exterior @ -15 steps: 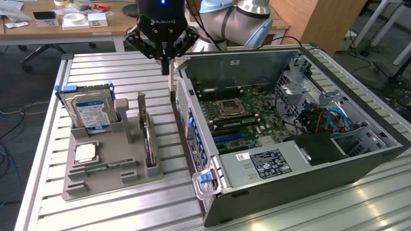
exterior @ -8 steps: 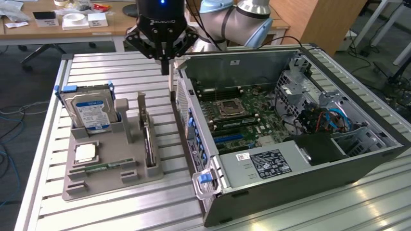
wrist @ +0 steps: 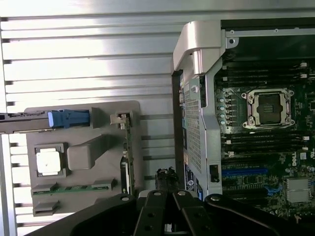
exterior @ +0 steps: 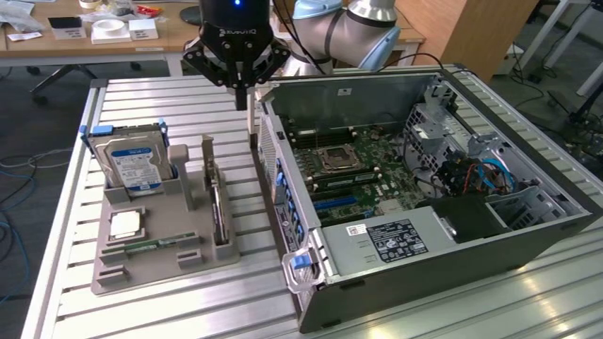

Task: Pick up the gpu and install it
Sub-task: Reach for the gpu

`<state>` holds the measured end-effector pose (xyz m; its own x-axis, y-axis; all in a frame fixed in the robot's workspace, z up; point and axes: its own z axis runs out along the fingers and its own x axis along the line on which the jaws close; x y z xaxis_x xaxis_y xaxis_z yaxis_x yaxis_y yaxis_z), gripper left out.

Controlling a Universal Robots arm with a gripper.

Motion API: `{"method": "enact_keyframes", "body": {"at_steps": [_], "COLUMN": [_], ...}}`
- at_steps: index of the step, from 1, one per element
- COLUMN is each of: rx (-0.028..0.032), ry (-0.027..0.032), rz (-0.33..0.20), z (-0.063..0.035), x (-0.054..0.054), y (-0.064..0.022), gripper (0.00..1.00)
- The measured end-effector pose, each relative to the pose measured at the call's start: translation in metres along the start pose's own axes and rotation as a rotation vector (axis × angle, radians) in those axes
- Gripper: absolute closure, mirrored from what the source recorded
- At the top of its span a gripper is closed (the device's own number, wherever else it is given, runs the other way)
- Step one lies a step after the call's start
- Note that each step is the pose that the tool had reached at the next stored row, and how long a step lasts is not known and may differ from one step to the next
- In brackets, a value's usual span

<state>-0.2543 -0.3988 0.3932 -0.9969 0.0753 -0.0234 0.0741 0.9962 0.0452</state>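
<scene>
While gripper (exterior: pixel 243 104) hangs pinched shut (nothing held), gpu (exterior: pixel 219 212) stands on edge in tray (exterior: pixel 151 274), long axis parallel to case (exterior: pixel 424 282) wall

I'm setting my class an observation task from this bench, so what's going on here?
A robot arm's gripper, fingers shut and holding nothing I can see, hangs above the gap between the grey parts tray and the open computer case. The gpu stands on edge in a tray slot, not yet picked up, near the blue-labelled hard drive.
</scene>
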Motion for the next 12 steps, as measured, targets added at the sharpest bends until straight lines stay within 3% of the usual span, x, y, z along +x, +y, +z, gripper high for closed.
{"method": "enact_keyframes", "body": {"at_steps": [12], "rx": [0.0001], "ry": [0.0], "rz": [0.0], "z": [-0.0002], "x": [0.0064], "y": [-0.0005], "gripper": [0.89]}}
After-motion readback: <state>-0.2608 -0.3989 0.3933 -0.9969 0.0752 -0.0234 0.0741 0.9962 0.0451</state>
